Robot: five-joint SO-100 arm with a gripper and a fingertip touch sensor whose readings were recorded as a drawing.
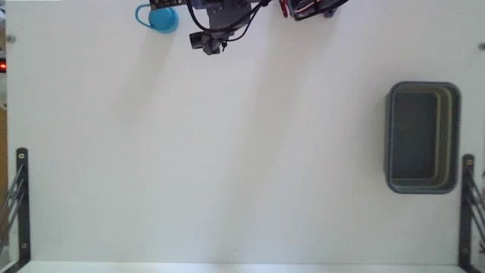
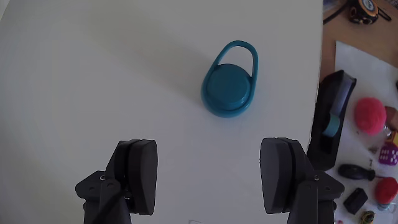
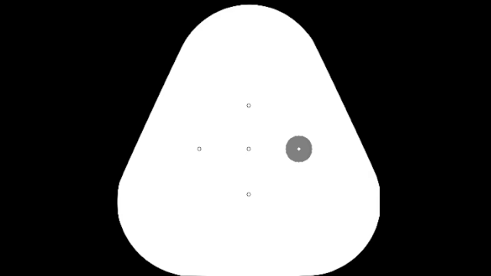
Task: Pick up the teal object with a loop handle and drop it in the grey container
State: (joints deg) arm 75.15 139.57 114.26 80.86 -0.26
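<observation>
Wrist view: claw (image 2: 211, 180) spread wide, both fingers (image 2: 140, 174) empty, above the white tabletop (image 2: 93, 74). The teal object with a loop handle (image 2: 228, 90) lies flat on the tabletop ahead of the claw, apart from it, loop pointing away. Fixed view: teal object (image 1: 162, 18) at top edge, just left of the arm (image 1: 216, 26). Grey container (image 1: 423, 137) stands well apart at the right side, nothing visible inside.

Hobby desk at home, white board (image 1: 227, 152) on wood, tape dispenser (image 2: 333, 112), pompom (image 2: 370, 116), dice (image 2: 389, 152)
</observation>
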